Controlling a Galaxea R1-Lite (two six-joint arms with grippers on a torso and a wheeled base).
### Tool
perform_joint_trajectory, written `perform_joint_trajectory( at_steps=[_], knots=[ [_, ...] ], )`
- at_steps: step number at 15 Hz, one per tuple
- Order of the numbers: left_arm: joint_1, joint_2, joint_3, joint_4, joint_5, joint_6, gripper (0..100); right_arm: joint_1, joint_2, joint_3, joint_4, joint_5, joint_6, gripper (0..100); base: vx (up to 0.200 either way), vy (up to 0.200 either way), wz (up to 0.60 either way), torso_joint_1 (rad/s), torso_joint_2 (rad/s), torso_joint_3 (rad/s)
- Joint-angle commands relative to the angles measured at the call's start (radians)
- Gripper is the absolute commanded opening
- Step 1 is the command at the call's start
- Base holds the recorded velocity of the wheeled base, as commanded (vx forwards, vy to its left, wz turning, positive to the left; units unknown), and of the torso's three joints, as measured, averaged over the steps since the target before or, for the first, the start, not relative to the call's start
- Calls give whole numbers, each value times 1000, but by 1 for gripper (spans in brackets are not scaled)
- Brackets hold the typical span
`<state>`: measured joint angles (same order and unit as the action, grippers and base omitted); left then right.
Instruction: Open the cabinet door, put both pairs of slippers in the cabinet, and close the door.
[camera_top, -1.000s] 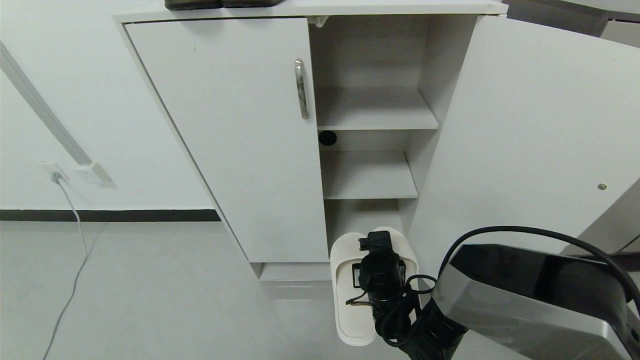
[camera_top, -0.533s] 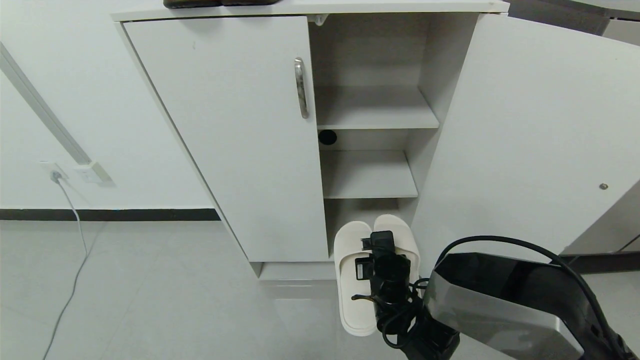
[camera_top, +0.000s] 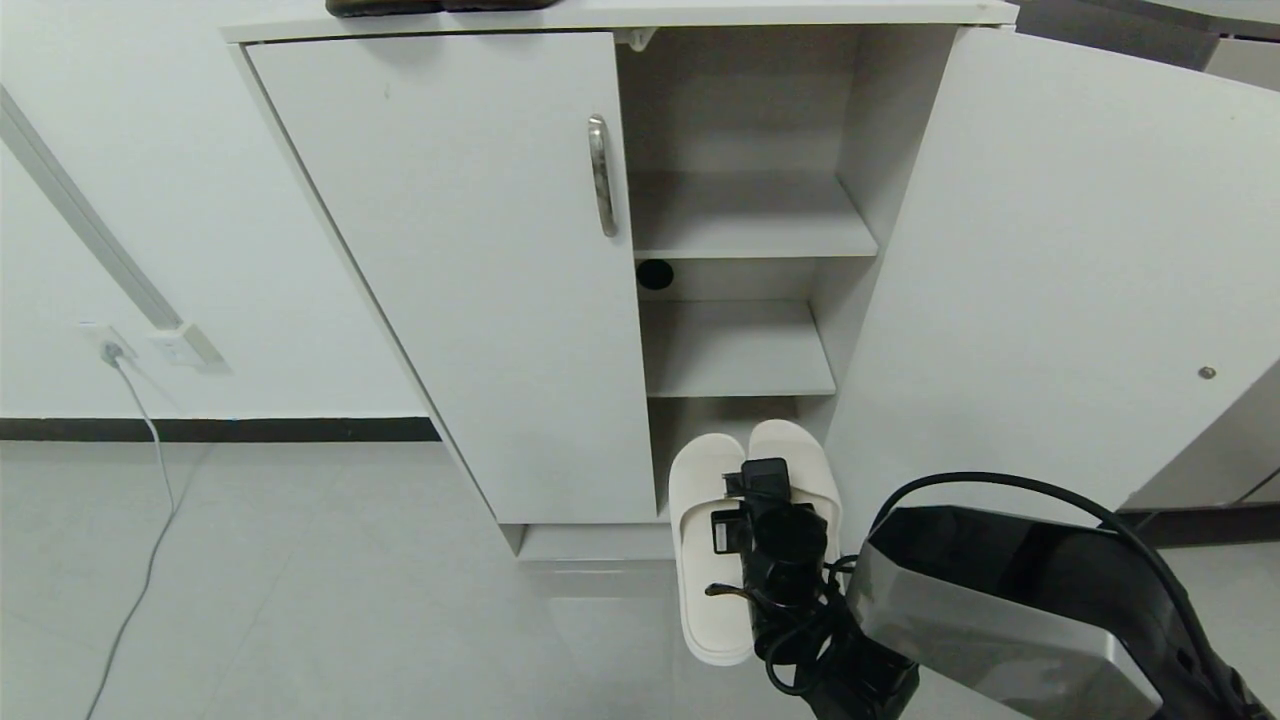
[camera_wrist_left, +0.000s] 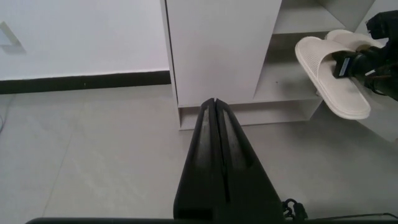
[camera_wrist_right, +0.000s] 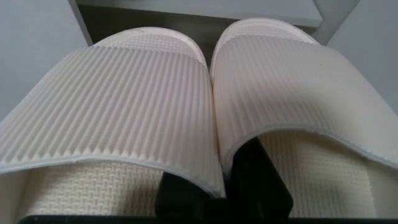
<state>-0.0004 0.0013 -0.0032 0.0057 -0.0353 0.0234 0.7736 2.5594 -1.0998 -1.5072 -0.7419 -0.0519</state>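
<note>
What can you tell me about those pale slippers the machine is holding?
The slippers are a cream pair that looks like soft foam, with ribbed straps and dimpled footbeds. They lie side by side, touching, and seem to hang clear of the floor. Their toes point into the lowest compartment of the cabinet. The right gripper pinches their inner edges together, with one finger inside each slipper.

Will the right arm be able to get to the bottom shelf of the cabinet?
Probably yes: the right door stands open, and the slippers held in the right end effector point at the bottom shelf.
</note>
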Motion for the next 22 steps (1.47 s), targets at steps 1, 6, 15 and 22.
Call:
perform_joint_trajectory(
  at_steps=[1,6,15,22],
  knots=[
    [0,0,0,0,0,0,0,-2,1,0,2,1,0,0,200,0,0,2,2,-2],
    [0,0,0,0,0,0,0,-4,-1,-2,-1,1,0,0,200,0,0,3,0,0],
    [-1,0,0,0,3,-13,0,-13,-13,-5,9,6,0,0,178,0,0,3,4,2],
    [0,0,0,0,8,-14,0,-74,-4,-259,348,32,67,0,0,0,0,0,0,0]
  ],
)
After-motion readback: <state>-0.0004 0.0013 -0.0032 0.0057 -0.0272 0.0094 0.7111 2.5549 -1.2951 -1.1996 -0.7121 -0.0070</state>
